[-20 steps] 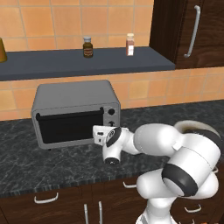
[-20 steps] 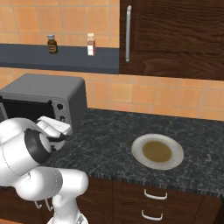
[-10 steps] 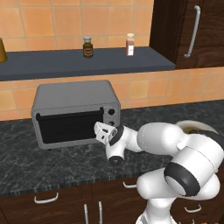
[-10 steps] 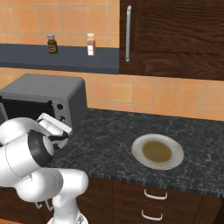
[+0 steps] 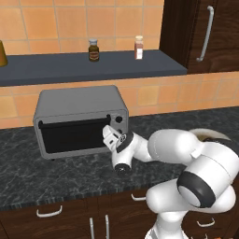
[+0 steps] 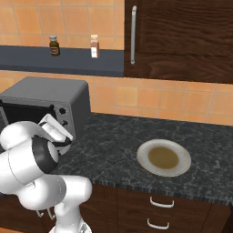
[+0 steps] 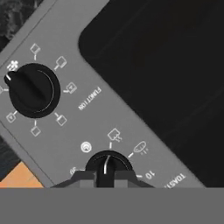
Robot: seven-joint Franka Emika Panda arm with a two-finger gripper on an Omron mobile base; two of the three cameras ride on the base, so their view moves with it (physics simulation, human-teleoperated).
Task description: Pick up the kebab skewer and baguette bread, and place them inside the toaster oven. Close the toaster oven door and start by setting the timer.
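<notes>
Two fingertips [image 7: 83, 178] of your gripper [image 7: 105, 178] pinch the timer knob [image 7: 107, 165] at bottom centre; twist steadily past the marks, keeping square to the toaster oven [image 5: 79, 122].

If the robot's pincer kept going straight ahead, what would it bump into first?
Most likely the black timer knob on the toaster oven. The shut pincer seems to sit right on it already.
</notes>
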